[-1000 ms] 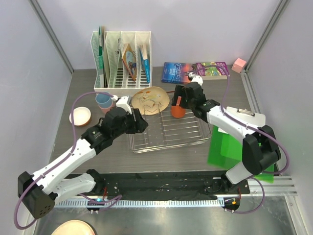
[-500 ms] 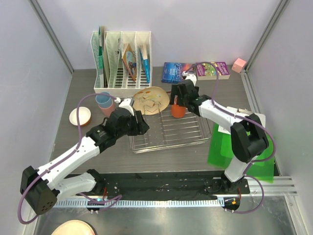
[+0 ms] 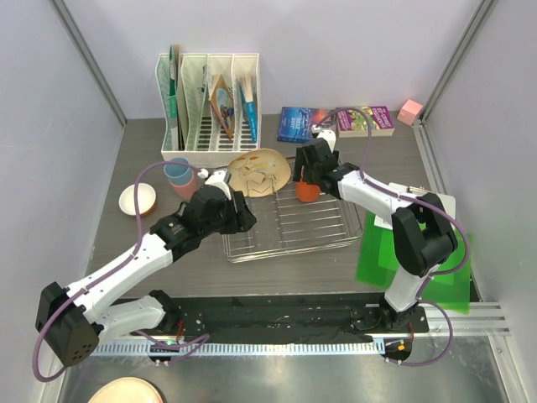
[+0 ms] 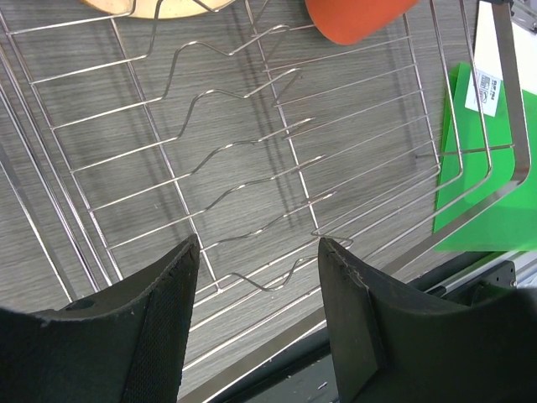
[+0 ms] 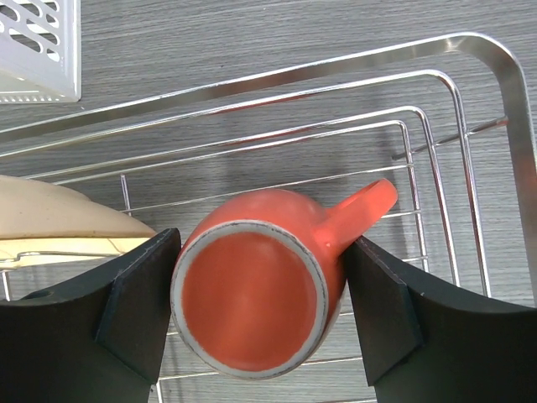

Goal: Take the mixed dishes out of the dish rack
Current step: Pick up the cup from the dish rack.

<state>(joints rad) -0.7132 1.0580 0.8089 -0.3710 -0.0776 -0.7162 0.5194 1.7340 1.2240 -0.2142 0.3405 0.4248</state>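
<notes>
Right pincer [image 5: 260, 252] is flanking the upturned orange ceramic mug [image 5: 252, 302] for lifting, clamping I cannot tell; my left pincer [image 4: 256, 252] is hovering apart.

plate [image 4: 159, 7] cut by top edge | mug [image 4: 357, 17] same | disc [image 3: 126, 393] cut at bottom

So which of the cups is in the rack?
The orange mug, upside down in the dish rack's far corner; the grey-blue cup and pink cup stand outside on the table.

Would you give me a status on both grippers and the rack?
Left gripper open, empty, over chrome wire dish rack. Right gripper straddling upturned orange mug, grip unconfirmed. Beige round patterned plate beside mug.
</notes>
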